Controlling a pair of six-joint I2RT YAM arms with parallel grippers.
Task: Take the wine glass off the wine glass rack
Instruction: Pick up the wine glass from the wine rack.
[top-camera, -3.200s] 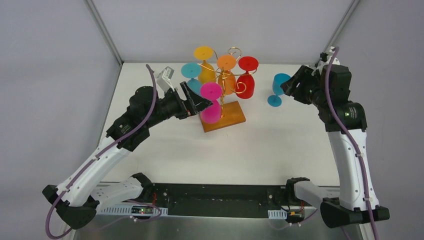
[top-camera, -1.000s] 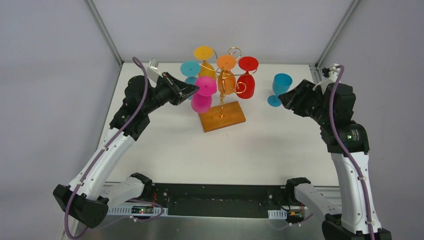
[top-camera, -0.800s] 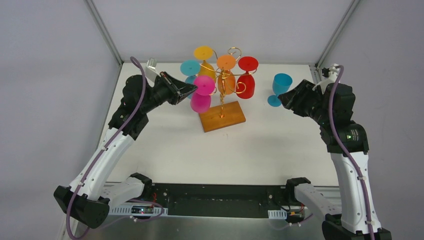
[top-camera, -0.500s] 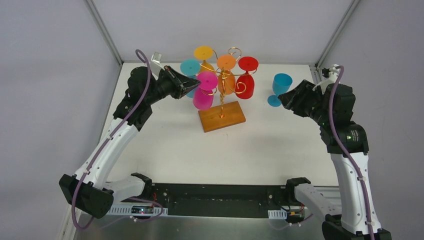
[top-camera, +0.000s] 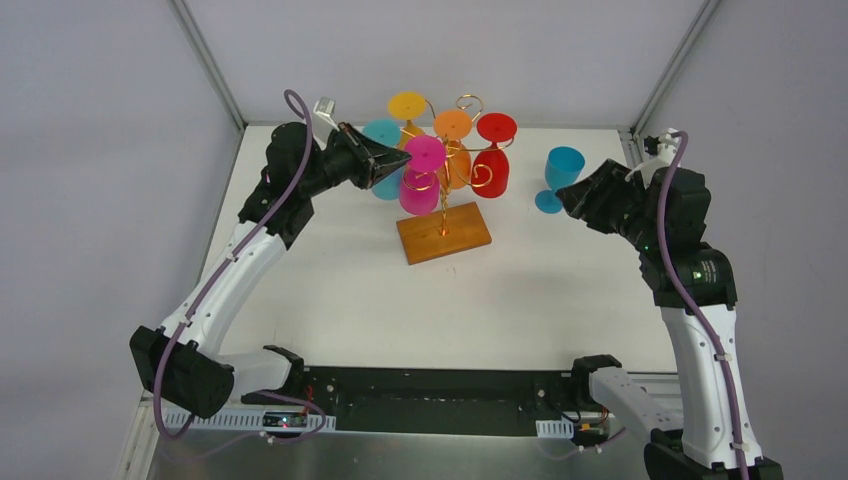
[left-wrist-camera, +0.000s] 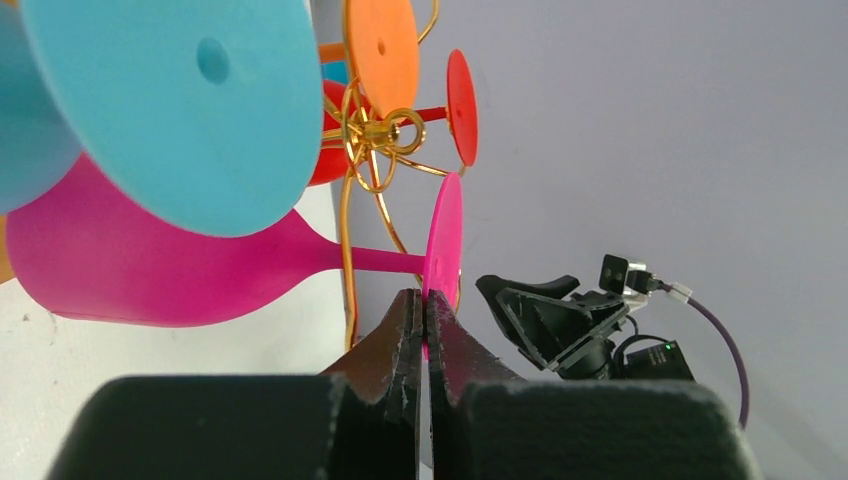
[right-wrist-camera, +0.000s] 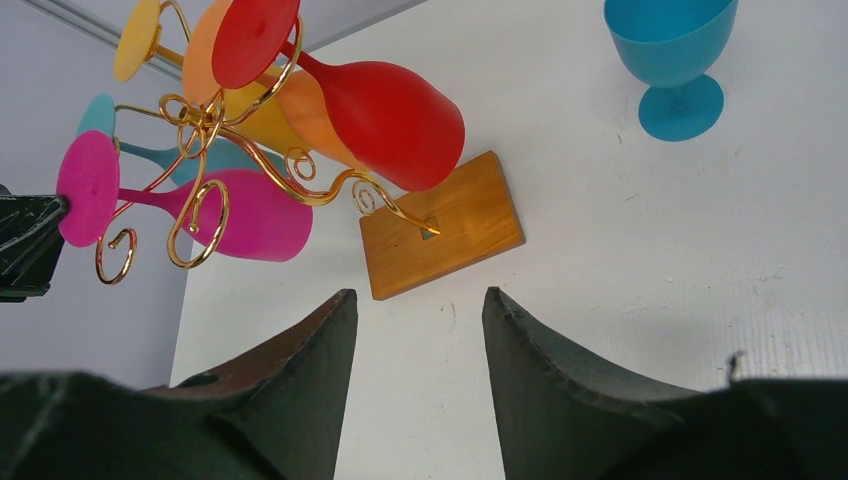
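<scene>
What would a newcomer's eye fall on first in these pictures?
The gold rack at the far middle of the table, hung with bright upside-down glasses. The left gripper is shut on the foot of the pink glass there. A blue glass stands alone, upright, to the right, before the open right gripper.

The left claw (left-wrist-camera: 422, 315) pinches the foot rim of the magenta wine glass (left-wrist-camera: 150, 270), just below the wine glass rack (left-wrist-camera: 372, 140). A blue glass foot (left-wrist-camera: 180, 100) fills the space left of the rack, an orange foot (left-wrist-camera: 385, 50) to the right of the blue one.
</scene>
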